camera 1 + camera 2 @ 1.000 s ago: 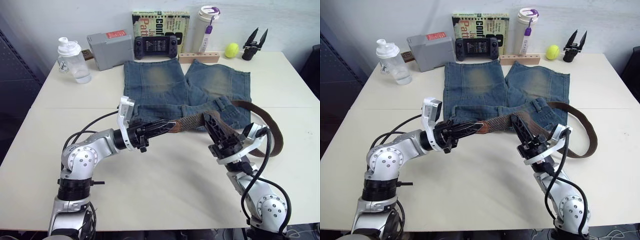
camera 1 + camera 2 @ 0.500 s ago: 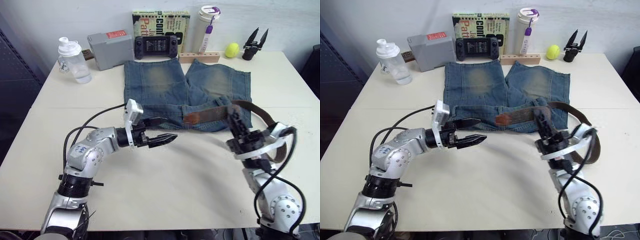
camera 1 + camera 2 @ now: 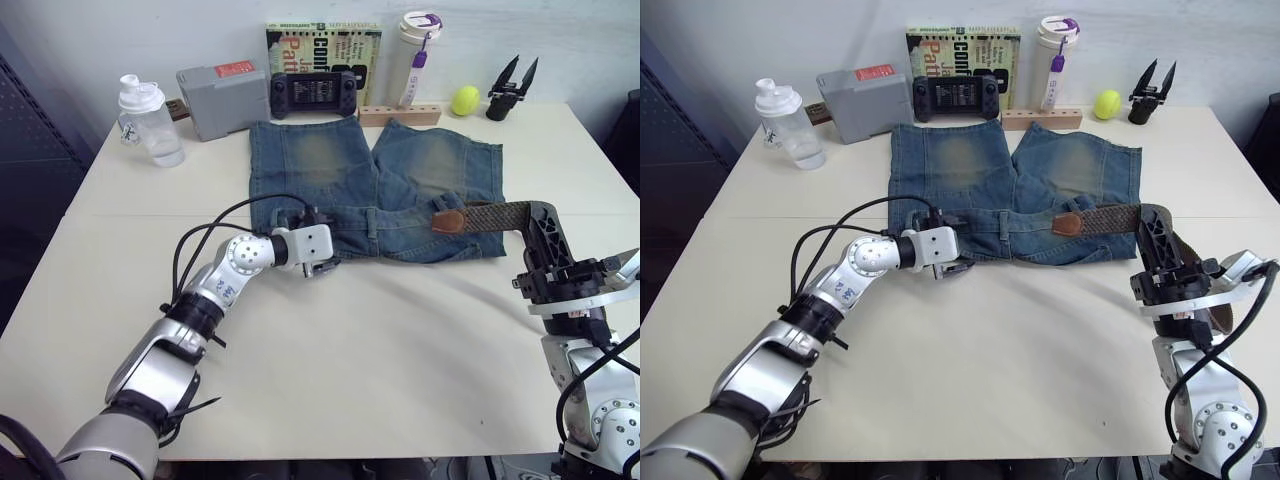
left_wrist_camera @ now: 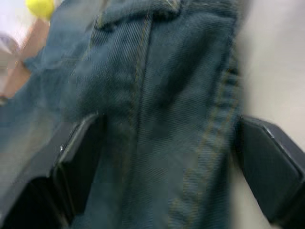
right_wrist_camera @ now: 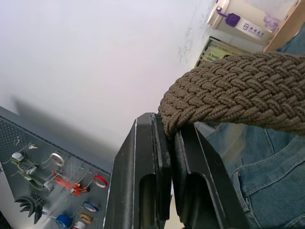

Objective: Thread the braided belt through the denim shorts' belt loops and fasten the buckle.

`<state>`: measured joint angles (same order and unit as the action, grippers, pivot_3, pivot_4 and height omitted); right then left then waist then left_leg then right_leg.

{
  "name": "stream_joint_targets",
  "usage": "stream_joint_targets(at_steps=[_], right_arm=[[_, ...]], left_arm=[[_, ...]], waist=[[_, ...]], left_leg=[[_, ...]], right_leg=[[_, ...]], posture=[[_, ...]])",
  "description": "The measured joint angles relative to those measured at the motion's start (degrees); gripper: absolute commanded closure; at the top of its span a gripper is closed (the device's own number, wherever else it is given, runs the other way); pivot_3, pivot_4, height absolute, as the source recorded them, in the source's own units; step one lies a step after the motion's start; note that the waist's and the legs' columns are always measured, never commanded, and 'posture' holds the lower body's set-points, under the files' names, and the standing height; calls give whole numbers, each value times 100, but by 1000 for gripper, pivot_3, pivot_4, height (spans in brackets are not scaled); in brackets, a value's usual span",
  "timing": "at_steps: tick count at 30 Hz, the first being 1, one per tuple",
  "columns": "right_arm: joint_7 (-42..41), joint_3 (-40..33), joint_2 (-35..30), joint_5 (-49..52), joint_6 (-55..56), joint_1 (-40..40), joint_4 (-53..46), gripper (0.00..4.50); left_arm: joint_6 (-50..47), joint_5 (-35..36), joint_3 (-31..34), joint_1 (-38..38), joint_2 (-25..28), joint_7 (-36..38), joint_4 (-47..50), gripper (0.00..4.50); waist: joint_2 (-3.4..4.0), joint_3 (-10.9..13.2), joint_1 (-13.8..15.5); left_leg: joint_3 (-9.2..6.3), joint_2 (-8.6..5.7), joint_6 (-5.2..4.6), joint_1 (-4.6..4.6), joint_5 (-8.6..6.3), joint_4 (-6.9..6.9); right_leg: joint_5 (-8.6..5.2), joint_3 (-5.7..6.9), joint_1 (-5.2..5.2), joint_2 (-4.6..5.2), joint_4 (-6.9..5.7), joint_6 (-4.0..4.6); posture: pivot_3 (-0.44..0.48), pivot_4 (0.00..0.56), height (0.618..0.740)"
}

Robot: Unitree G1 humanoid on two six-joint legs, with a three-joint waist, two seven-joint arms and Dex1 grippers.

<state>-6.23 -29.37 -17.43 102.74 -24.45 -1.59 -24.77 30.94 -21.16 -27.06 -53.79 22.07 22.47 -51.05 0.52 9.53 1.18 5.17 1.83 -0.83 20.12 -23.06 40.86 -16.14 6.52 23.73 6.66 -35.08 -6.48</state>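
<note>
Pale counter (image 3: 330, 400) carried the shorts (image 3: 370, 180) at centre frame. My right claw (image 3: 545, 235), at right, pinched the belt (image 3: 495, 213) to draw it along the waistband; my left claw (image 4: 157, 157), closing, straddled the denim waistband, I judged to steady it.
</note>
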Motion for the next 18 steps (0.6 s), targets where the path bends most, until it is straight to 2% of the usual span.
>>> stream_joint_targets(at_steps=[6,10,12,14,18], right_arm=[[4,-54,-130,-50,6,-112,139,4500],[19,-103,-234,-79,-9,-176,228,4500],[29,-84,-279,-108,-54,-219,256,4500],[46,-99,-502,-131,-189,-153,275,4500],[78,-86,-845,-82,-473,-76,261,4500]], left_arm=[[171,286,428,717,463,224,864,3436],[216,671,748,1561,987,578,1898,3436],[220,1147,985,2357,1441,967,2790,3436],[190,1857,1346,3531,2038,1399,3958,3436],[-230,2632,1969,4617,2580,1821,4964,3436]], waist=[[2,-1,-92],[5,-1,-148],[6,-1,-171],[7,3,-160],[9,5,-96]], left_leg=[[12,4,0,0,0,-21],[13,8,1,0,0,-39],[10,12,2,1,0,-49],[17,11,2,11,0,-53],[17,7,-6,8,3,-44]], right_leg=[[0,-1,15,0,3,1],[-1,-2,30,2,1,2],[-2,-8,52,7,-5,4],[-2,-14,80,21,-24,4],[-3,-12,76,52,-38,5]], posture=[[0,150,731],[0,150,731],[0,150,731],[0,150,731],[0,150,731]])
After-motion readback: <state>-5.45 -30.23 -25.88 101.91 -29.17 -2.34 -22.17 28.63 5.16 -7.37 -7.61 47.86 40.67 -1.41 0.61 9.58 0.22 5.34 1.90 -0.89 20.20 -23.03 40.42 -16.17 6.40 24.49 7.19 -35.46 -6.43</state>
